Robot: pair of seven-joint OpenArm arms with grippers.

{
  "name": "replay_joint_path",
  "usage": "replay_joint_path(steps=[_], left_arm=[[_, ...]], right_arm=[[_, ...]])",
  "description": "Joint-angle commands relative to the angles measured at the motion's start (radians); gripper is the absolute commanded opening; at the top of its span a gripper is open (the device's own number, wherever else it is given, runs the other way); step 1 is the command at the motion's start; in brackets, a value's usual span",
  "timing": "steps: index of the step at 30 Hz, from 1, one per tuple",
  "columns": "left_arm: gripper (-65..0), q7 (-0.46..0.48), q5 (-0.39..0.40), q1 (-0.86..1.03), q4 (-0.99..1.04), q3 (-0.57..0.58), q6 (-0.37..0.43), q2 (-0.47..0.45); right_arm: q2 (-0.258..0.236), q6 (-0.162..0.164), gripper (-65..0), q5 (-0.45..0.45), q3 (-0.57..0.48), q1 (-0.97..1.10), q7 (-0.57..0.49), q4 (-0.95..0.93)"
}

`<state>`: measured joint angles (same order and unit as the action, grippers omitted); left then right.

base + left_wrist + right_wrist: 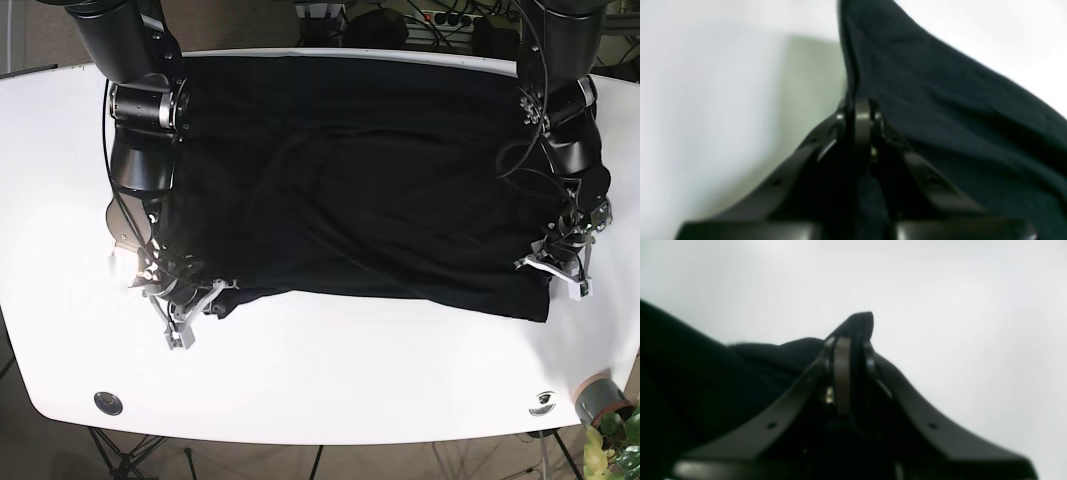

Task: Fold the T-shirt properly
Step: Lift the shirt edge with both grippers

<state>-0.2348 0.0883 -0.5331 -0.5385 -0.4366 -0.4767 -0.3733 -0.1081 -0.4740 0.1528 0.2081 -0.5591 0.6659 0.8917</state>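
Left gripper (858, 110): clamped on T-shirt (360, 180) hem. Right gripper (850, 340): pinching a corner likewise. Between them the shirt spreads over my table (330, 370). Risk I note: thin pinch slipping, fold skewing.

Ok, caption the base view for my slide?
Both grippers, left and right, pinch the black cotton T-shirt.

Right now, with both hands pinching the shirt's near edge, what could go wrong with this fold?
1. The right hand grips only a small tip of the shirt, so the cloth might slip out when lifted.
2. The shirt's middle is wrinkled; folding over it may trap creases.
3. The left hand sits farther back on the table than the right, so the folded edge could land skewed.
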Motion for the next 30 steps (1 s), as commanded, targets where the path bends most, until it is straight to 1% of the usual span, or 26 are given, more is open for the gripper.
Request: replay_joint_path(steps=[1,4,10,13,17,18,20,24,25,27,30], left_arm=[[-65.0,-0.008,0.023,-0.022,-0.091,-0.005,-0.041,-0.014],[-65.0,-0.057,0.051,0.006,-0.182,-0.009,-0.07,0.007],[-65.0,-0.148,0.129,0.09,-0.36,-0.02,-0.073,0.015],[-65.0,-0.16,0.156,0.118,-0.407,-0.02,-0.075,0.015],[-65.0,-0.16,0.164,0.143,-0.426,-0.018,-0.075,0.015],[-65.0,-0.16,0.164,0.143,-0.426,-0.018,-0.075,0.015],[-65.0,-0.16,0.164,0.143,-0.424,-0.018,-0.075,0.015],[-65.0,-0.16,0.166,0.169,-0.427,-0.018,-0.076,0.013],[-65.0,-0.16,0.169,0.172,-0.427,-0.018,-0.076,0.013],[-65.0,-0.16,0.167,0.173,-0.424,-0.018,-0.076,0.013],[-65.0,-0.16,0.167,0.176,-0.424,-0.018,-0.076,0.013]], right_arm=[[-0.008,-0.006,-60.7,0.009,0.0,-0.039,0.025,0.073],[-0.022,-0.006,-60.7,0.009,0.0,-0.037,0.081,0.146],[-0.034,-0.007,-60.7,0.012,0.0,-0.034,0.177,0.278],[-0.034,-0.007,-60.7,0.011,0.0,-0.034,0.194,0.303],[-0.035,-0.007,-59.6,0.009,0.0,-0.032,0.197,0.286],[-0.035,-0.006,-57.5,0.009,0.0,-0.028,0.196,0.269],[-0.034,-0.002,-50.4,0.009,0.0,-0.026,0.188,0.234],[-0.029,-0.002,-29.2,0.009,0.004,-0.023,0.13,0.182],[-0.028,-0.002,-25.7,0.009,0.004,-0.022,0.116,0.175],[-0.028,-0.001,-15.7,0.009,0.001,-0.022,0.068,0.125],[-0.028,-0.001,-8.2,0.009,0.0,-0.028,0.018,0.04]])
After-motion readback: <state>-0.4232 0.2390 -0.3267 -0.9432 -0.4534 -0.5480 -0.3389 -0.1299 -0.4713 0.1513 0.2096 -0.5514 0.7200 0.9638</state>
